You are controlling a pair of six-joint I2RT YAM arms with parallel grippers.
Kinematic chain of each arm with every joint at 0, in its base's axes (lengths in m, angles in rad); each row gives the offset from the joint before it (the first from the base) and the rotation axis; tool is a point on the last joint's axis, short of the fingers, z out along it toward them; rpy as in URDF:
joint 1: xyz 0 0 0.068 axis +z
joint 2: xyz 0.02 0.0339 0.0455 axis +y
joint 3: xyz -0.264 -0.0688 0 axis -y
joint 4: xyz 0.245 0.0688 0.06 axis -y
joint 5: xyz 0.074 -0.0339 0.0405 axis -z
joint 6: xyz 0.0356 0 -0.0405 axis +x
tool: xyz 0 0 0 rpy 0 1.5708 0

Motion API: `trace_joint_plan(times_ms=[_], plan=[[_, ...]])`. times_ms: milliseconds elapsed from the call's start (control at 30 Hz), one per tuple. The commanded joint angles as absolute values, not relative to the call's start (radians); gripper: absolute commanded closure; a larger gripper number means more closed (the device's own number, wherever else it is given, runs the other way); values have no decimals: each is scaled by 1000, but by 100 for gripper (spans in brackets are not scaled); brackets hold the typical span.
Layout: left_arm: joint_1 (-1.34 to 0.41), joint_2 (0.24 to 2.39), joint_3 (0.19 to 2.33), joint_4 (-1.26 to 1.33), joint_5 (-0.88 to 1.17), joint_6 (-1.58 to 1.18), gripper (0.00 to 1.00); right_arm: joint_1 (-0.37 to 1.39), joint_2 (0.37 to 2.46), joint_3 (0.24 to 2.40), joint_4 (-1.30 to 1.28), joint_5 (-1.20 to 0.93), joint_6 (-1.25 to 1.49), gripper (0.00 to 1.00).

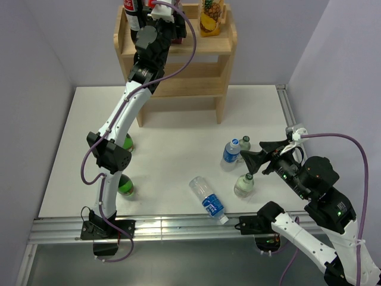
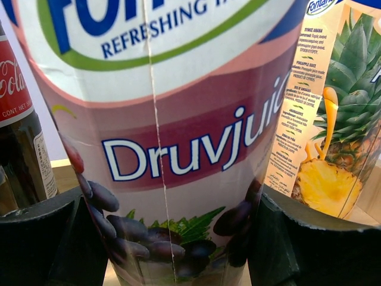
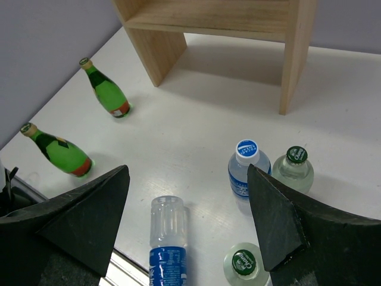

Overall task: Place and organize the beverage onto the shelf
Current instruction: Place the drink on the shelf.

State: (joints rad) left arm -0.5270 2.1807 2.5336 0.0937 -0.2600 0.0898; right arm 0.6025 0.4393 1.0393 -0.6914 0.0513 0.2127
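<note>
Fingers (image 2: pixel 41 244) of the left gripper (image 2: pixel 172 238) clamp the grape juice carton (image 2: pixel 178 149) upright on the top board of the shelf (image 1: pixel 196 46), between cola bottle (image 2: pixel 18 131) and pineapple carton (image 2: pixel 333 119), probably to square the row. Fingers of the right gripper (image 3: pixel 187 179) stand apart over bottles (image 3: pixel 244 170) on the counter (image 3: pixel 196 107) in front of the shelf, poised for a pick.

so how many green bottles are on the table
2. Both stand near the table's left edge: one green bottle closer to the shelf, the other nearer the front. None else shows.
</note>
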Motion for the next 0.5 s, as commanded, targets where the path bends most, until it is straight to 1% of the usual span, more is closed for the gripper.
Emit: trace_joint_plan(times_ms=[0, 167, 267, 333, 433, 467], plan=[[-525, 2209, 2530, 138, -247, 67, 33, 604, 426, 1032, -650, 54, 216, 14], [-520, 2233, 2531, 141, -249, 64, 29, 604, 422, 1026, -649, 54, 215, 14], [-518, 2241, 2528, 149, -245, 66, 25, 604, 422, 1026, -647, 54, 215, 14], [-518, 2244, 2530, 146, -241, 67, 24, 604, 420, 1023, -644, 54, 215, 14], [-518, 2246, 2513, 153, -232, 69, 26, 604, 420, 1017, -641, 52, 215, 14], [-520, 2249, 2513, 153, -233, 71, 24, 604, 420, 1017, -641, 52, 215, 14]])
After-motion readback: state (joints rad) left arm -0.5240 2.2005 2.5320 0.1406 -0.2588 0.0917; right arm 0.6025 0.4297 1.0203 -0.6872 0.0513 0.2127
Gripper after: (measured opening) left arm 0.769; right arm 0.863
